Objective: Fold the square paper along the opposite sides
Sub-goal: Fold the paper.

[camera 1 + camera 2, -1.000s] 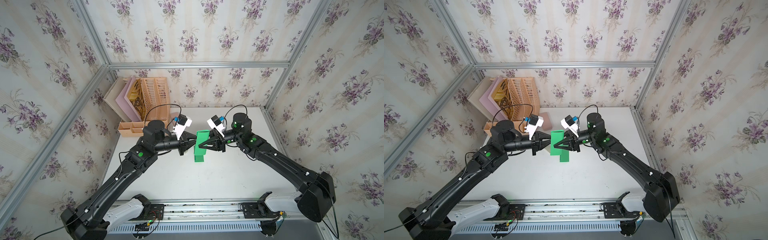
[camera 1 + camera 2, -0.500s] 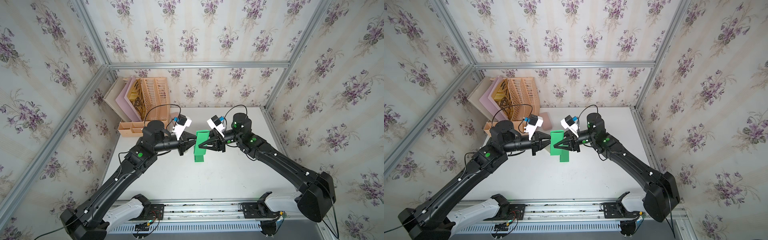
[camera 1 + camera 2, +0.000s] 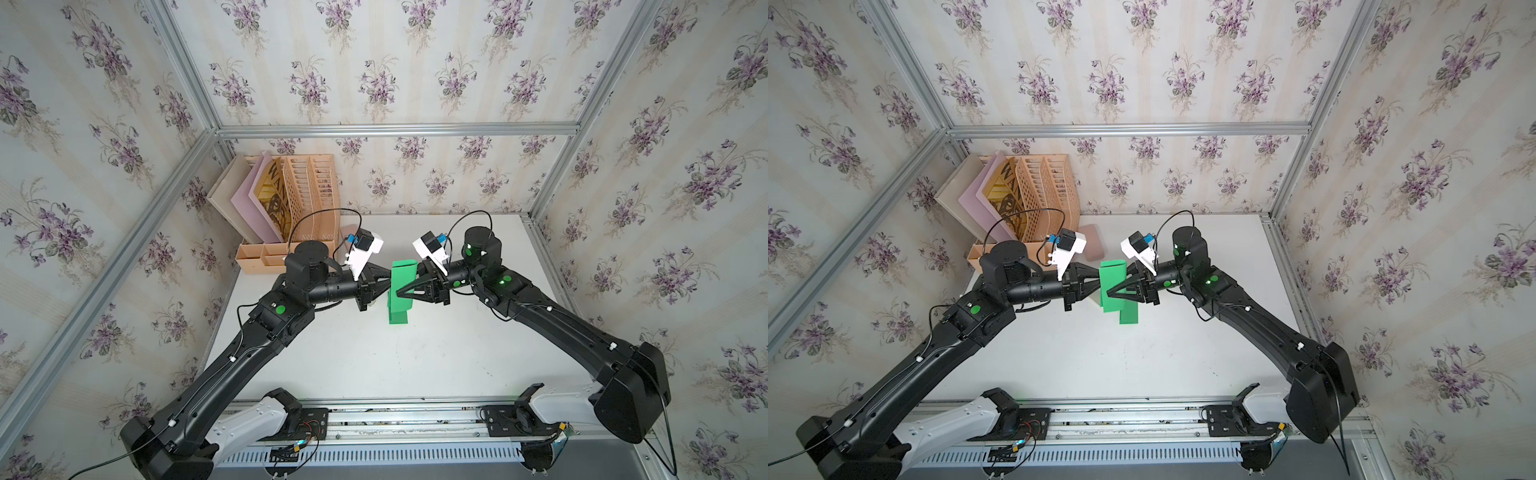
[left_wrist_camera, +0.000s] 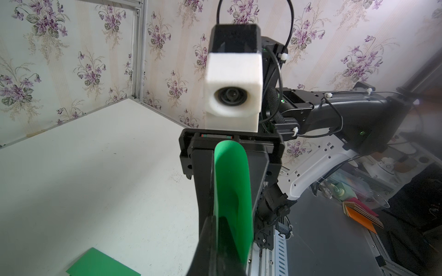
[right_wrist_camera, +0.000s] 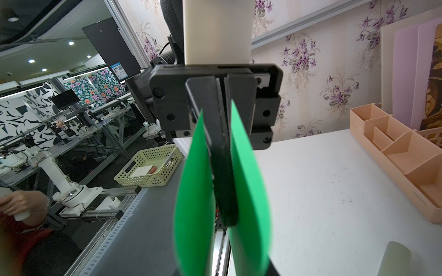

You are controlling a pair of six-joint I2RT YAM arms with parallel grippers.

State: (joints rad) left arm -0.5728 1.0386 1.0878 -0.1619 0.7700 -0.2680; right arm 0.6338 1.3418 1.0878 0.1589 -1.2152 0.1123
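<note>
Left jaws and right jaws (wider) both clamp the curled green paper (image 3: 404,272).

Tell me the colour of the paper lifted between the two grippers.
The paper is plain bright green, best seen in the right wrist view.

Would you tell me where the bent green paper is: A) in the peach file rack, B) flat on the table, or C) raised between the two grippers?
C: the bent green paper hangs in the air between the left gripper and the right gripper.
</note>
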